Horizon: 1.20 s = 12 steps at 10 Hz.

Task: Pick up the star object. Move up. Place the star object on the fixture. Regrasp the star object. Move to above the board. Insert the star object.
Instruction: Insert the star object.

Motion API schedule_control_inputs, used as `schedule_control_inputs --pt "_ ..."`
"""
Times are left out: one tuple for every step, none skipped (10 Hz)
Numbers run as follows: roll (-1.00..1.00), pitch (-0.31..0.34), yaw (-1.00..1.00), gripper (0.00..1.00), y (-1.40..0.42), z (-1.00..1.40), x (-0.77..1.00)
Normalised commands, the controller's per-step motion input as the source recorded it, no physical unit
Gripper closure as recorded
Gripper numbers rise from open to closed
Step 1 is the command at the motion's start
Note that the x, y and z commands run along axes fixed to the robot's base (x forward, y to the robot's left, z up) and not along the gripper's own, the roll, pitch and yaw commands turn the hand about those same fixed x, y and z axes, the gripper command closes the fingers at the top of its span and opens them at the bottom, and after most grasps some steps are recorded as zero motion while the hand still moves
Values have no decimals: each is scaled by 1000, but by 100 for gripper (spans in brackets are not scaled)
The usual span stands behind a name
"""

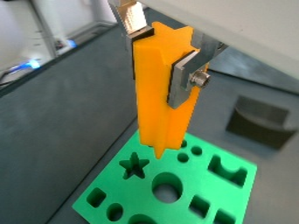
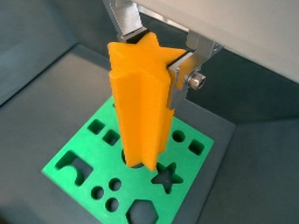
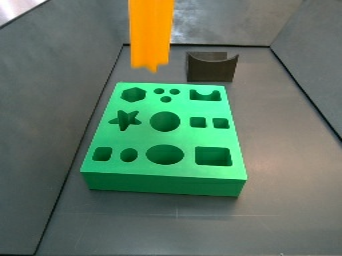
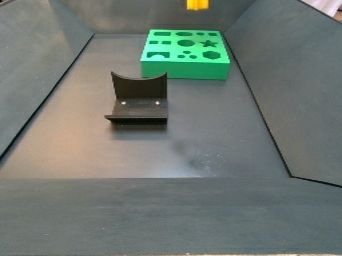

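Note:
My gripper [image 1: 156,54] is shut on the star object [image 1: 162,92], a long orange-yellow prism held upright, also seen in a wrist view [image 2: 142,101]. Its silver fingers [image 2: 184,77] clamp the prism near its top end. The prism hangs above the green board [image 1: 222,206], its lower end over the board's top, near the star-shaped hole [image 1: 135,164]. In a side view the prism [image 3: 151,32] hovers above the board's [image 3: 167,172] far edge and the gripper is out of frame. The dark fixture [image 3: 211,66] stands behind the board.
The fixture also shows in a wrist view [image 1: 261,121] and in a side view [image 4: 138,98], apart from the board [image 4: 187,62]. Dark grey walls enclose the floor on all sides.

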Motion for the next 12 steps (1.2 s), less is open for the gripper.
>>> schedule_control_inputs --pt "-69 -46 -826 100 -46 -531 -211" --pt "-53 -14 -211 100 0 -106 0" --pt "0 -14 0 100 0 -34 -9" --pt "0 -56 -257 100 -34 -294 -297" --pt "-194 -176 -274 100 0 -509 -271" --pt "-304 -234 -286 100 0 -417 -294" --pt "-236 -87 -177 100 11 -206 0" --pt "-46 0 0 100 3 0 0" --pt "0 0 0 100 0 -40 0" --pt "0 19 -383 100 0 -297 -274" --pt "0 99 -611 100 0 -374 -343" --pt "0 40 -377 100 0 -289 -243"
